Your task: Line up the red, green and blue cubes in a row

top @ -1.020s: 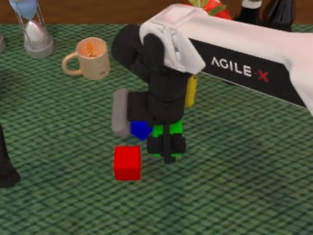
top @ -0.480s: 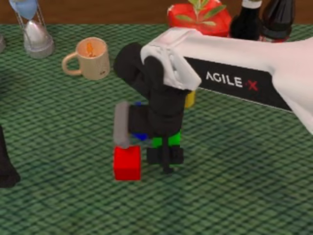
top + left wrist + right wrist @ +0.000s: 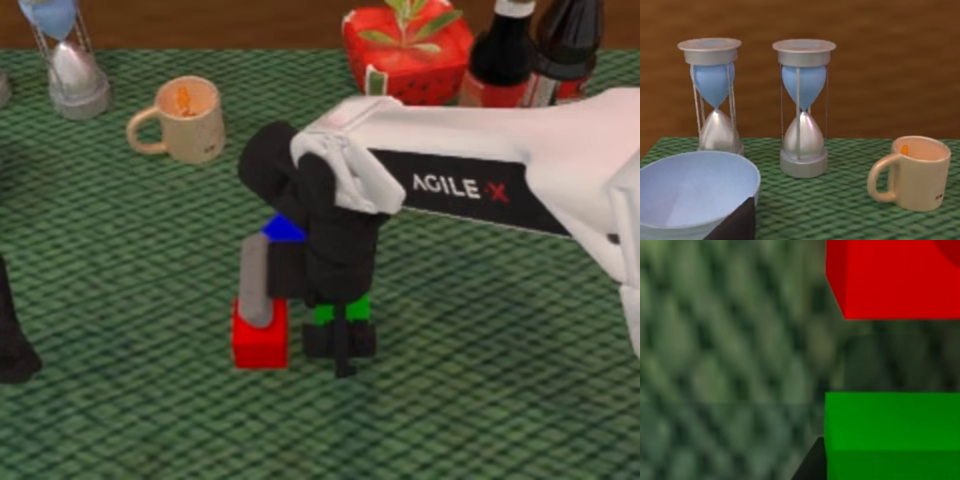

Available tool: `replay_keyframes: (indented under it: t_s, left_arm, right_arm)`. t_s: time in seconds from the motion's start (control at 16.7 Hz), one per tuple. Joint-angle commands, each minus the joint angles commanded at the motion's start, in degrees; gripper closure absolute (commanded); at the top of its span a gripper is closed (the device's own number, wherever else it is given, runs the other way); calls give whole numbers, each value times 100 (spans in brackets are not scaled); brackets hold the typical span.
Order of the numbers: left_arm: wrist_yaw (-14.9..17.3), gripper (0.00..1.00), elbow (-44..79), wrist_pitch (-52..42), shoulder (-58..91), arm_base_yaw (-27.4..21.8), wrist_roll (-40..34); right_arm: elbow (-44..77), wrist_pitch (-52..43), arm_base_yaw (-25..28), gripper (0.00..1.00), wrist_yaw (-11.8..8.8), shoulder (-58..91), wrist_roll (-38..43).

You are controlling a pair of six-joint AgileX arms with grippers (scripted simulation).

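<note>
Jaws of right gripper (image 3: 340, 325) seemingly clamp green cube (image 3: 340, 309) beside red cube (image 3: 262, 340).

The right arm (image 3: 500, 170) reads "AGILE X"; the mug's (image 3: 920, 175) small mark seems illegible.

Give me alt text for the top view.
The right gripper holds the green cube beside the red cube on a green mat; the blue cube peeks out behind the arm. A mug stands behind.
</note>
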Motion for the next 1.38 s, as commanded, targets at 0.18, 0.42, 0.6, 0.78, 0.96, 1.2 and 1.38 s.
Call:
replay_keyframes:
  t_s: [0.18, 0.42, 0.6, 0.78, 0.96, 1.2, 1.38]
  left_arm:
    - [0, 0, 0, 0, 0, 0, 0]
    - [0, 0, 0, 0, 0, 0, 0]
    - [0, 0, 0, 0, 0, 0, 0]
    - [0, 0, 0, 0, 0, 0, 0]
    - [0, 0, 0, 0, 0, 0, 0]
    - [0, 0, 0, 0, 0, 0, 0]
    - [0, 0, 0, 0, 0, 0, 0]
  right_arm:
    - [0, 0, 0, 77, 0, 0, 0]
    - [0, 0, 0, 47, 0, 0, 0]
    - [0, 0, 0, 25, 0, 0, 0]
    - [0, 0, 0, 2, 0, 0, 0]
    - [0, 0, 0, 0, 0, 0, 0]
    - [0, 0, 0, 0, 0, 0, 0]
    - [18, -20, -5, 0, 0, -8, 0]
